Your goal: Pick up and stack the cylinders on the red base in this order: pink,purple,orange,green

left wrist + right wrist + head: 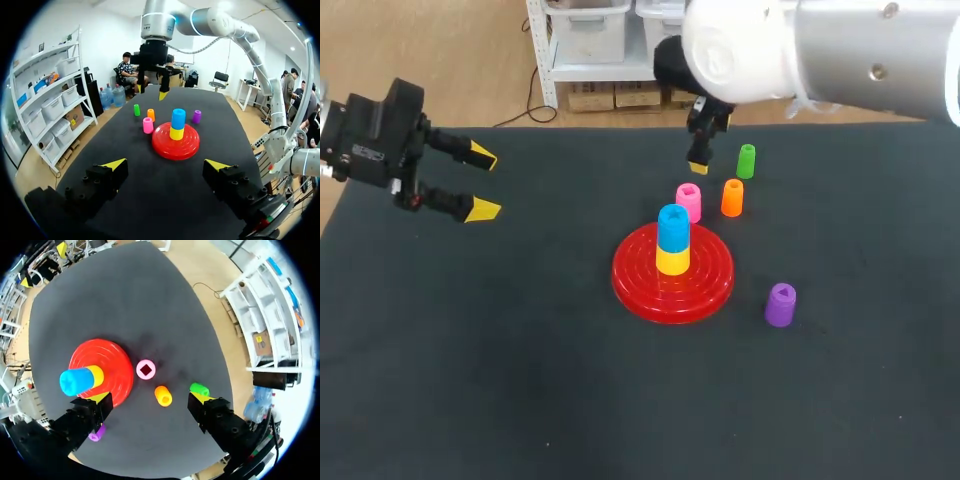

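Nearest on the dark counter (520,380), off to the right, the purple cylinder (780,304) stood upright by itself, apart from everything else. A bit farther and left of it sat the red base (630,285), around the middle of the counter. It already had a yellow cylinder (672,261) on it, with a blue cylinder (673,227) stacked on top of that, both upright.

Way over on the left, the left fingers (480,209) hovered above the counter, spread wide with nothing between them and well apart from all the pieces.

Just past the far edge of the base stood the pink cylinder (688,202), on the counter and not on the base. The orange cylinder (731,197) was just to its right, close but not touching. The green cylinder (746,161) was a little farther still, near the orange one.

The right fingers (210,410) hung above that far cluster, pointing down at the counter. They were spread wide too and gripping nothing, and in the wrist view the pink and orange pieces showed in the gap between them.
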`<state>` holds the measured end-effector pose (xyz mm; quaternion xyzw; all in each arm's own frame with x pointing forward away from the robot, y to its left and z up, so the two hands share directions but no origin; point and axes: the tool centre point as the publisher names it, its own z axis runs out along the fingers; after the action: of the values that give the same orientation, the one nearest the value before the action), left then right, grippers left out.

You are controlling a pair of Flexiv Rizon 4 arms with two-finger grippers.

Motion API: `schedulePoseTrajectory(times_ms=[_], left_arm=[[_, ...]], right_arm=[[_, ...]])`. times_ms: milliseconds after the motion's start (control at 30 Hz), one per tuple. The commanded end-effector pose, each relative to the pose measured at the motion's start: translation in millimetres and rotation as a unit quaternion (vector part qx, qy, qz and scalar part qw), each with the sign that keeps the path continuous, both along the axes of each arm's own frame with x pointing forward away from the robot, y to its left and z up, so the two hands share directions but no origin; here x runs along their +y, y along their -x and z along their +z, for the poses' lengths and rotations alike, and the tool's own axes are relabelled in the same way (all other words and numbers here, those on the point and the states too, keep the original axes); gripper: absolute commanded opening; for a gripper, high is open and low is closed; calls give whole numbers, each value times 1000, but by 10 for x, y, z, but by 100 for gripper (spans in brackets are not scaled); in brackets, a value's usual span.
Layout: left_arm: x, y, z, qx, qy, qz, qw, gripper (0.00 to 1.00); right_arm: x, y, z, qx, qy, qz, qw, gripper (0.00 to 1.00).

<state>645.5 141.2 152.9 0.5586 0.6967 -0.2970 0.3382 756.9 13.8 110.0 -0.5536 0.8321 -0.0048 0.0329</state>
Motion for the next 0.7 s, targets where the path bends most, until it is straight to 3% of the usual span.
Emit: schedulePoseTrajectory(times_ms=[33,367,700], left_arm=[[4,9,-9,-2,1,1,1000,100],[4,9,-9,-2,1,1,1000,100],[4,9,-9,-2,1,1,1000,100]], right_arm=[[25,-29,-90,3,0,4,1000,100],[70,37,-298,30,-8,-14,999,100],[160,75,-472,33,7,-14,999,100]])
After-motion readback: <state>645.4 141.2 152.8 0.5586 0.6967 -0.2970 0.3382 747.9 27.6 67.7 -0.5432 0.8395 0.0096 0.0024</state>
